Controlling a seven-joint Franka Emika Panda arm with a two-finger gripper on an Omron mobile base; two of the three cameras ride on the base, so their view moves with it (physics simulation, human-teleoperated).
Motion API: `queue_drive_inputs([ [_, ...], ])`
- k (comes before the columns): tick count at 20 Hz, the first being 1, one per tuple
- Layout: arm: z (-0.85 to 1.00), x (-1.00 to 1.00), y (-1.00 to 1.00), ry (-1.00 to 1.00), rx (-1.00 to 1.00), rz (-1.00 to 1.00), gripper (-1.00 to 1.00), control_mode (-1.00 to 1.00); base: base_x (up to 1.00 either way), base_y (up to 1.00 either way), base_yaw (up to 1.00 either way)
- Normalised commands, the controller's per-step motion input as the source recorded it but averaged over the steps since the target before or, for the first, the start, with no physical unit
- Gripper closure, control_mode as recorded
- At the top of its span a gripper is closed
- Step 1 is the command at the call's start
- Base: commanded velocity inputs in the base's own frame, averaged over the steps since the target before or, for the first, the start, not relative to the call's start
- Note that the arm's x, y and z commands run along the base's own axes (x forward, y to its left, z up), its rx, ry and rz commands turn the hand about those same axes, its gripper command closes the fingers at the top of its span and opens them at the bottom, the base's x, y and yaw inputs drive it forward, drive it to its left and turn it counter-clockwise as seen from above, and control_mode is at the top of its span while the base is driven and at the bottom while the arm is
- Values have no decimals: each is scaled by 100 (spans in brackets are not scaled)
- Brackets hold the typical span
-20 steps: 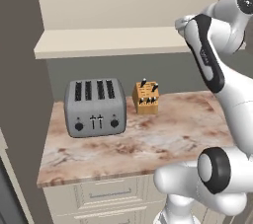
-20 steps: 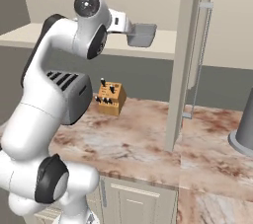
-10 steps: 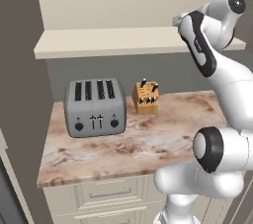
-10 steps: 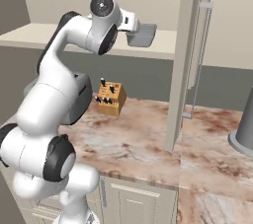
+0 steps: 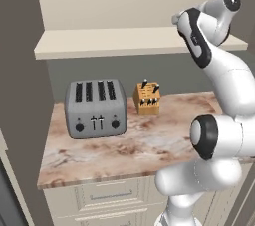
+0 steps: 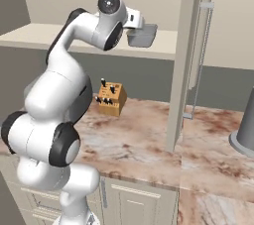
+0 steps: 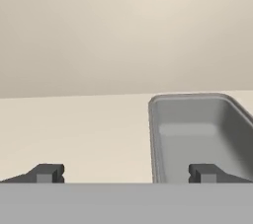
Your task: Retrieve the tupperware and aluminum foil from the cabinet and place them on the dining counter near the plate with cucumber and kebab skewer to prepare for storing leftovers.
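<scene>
While the gripper (image 7: pixel 123 173) hangs spread wide and empty, the grey tupperware (image 7: pixel 197 134) sits on the cabinet (image 5: pixel 134 46) shelf. It looks light and stiff; pinch one thin side wall.

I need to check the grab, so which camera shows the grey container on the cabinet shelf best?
The hand view: the grey container lies close, open top and inside visible, one fingertip in front. The right base view shows it small on the shelf beside the hand. In the left base view I cannot find it.
</scene>
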Motion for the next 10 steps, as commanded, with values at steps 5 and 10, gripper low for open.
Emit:
queue_drive_inputs([
  [5,-19,32,-19,0,-2,0,-100,-100,0,0,0],
  [10,-23,39,-23,1,-1,0,-100,-100,0,0,0],
])
